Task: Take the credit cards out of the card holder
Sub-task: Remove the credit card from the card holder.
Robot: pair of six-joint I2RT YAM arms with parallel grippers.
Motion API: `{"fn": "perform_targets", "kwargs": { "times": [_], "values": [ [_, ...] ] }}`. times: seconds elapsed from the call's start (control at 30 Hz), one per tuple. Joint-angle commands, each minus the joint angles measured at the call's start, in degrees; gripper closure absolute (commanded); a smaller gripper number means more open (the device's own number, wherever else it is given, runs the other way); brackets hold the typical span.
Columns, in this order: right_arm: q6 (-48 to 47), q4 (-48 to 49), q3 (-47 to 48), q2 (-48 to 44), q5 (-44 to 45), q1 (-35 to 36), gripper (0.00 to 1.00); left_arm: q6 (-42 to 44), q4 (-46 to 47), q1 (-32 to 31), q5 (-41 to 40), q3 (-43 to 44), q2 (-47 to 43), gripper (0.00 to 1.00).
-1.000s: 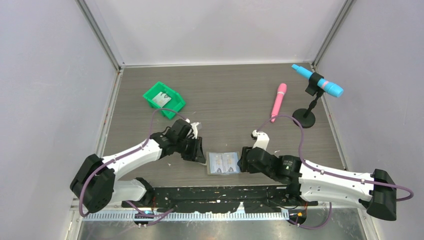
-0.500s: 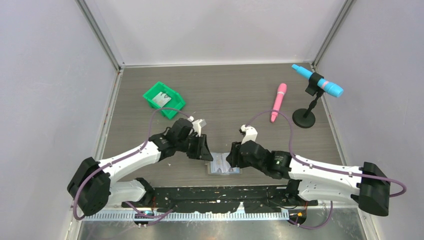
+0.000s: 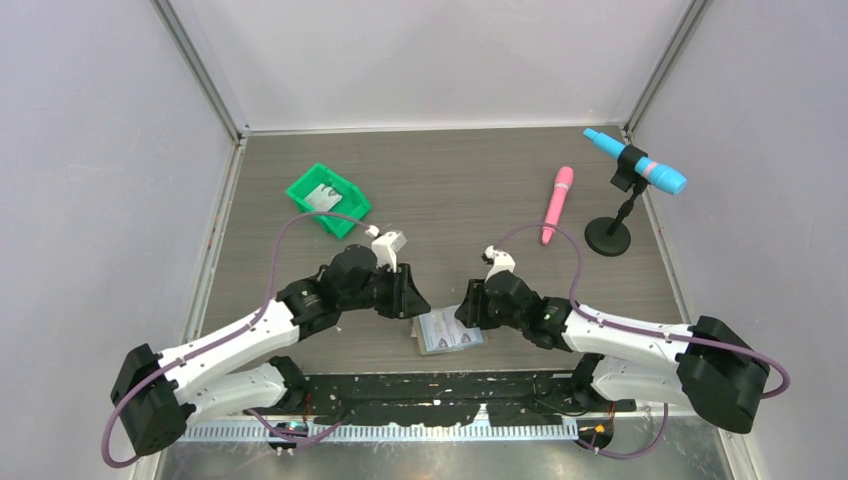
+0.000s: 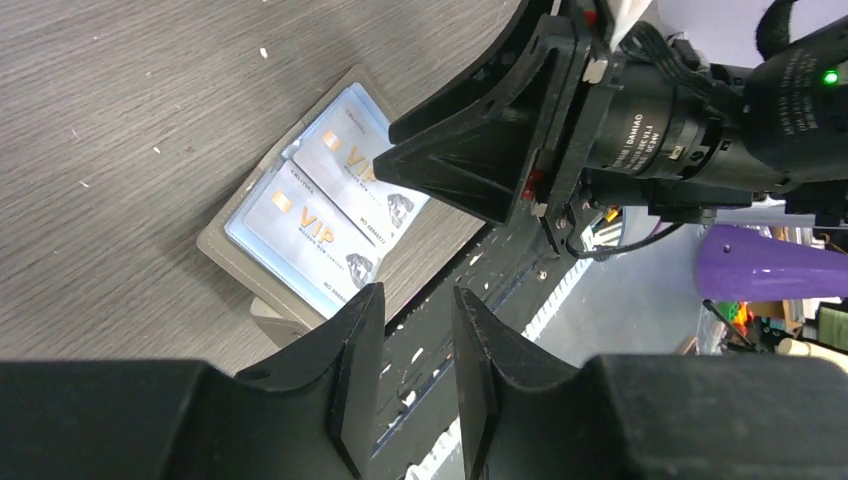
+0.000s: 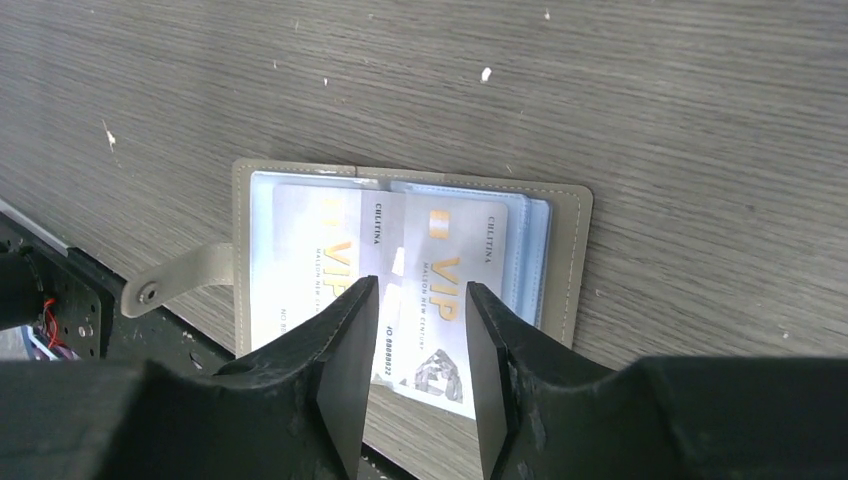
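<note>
The card holder (image 3: 424,338) lies open and flat near the table's front edge, its grey tab (image 5: 170,283) pointing off one side. Two pale credit cards with gold "VIP" print sit in it side by side. One card (image 5: 305,240) is tucked in; the other card (image 5: 462,255) sticks out past the holder's near edge. My right gripper (image 5: 420,290) hovers open just above that protruding card, one finger on each side of its print. My left gripper (image 4: 415,300) hangs open and empty beside the holder (image 4: 225,245), high over the table top.
A green bin (image 3: 327,200) holding a grey flat item stands at the back left. A pink stick (image 3: 557,203) and a blue microphone (image 3: 637,163) on a black stand (image 3: 608,237) are at the back right. A black rail (image 3: 440,385) runs below the holder.
My left gripper has risen away from the card holder; my right gripper has slid left over it with its jaws narrower. The holder has turned slightly.
</note>
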Motion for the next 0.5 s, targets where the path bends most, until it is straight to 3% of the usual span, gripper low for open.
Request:
{"fn": "perform_targets", "kwargs": {
  "times": [0.0, 0.27, 0.47],
  "values": [
    [-0.6, 6.5, -2.0, 0.8, -2.5, -1.0, 0.56, -0.8, 0.2, -2.0, -4.1, 1.8, 0.5, 0.66],
    [-1.0, 8.0, -4.2, 1.4, -3.9, -3.2, 0.57, -5.6, 14.3, -2.4, 1.7, -1.3, 10.4, 0.68],
    [-0.7, 9.0, -5.8, 1.3, -5.1, -3.9, 0.58, -5.5, 18.1, -2.7, 0.8, -2.1, 16.6, 0.69]
  ]
}}
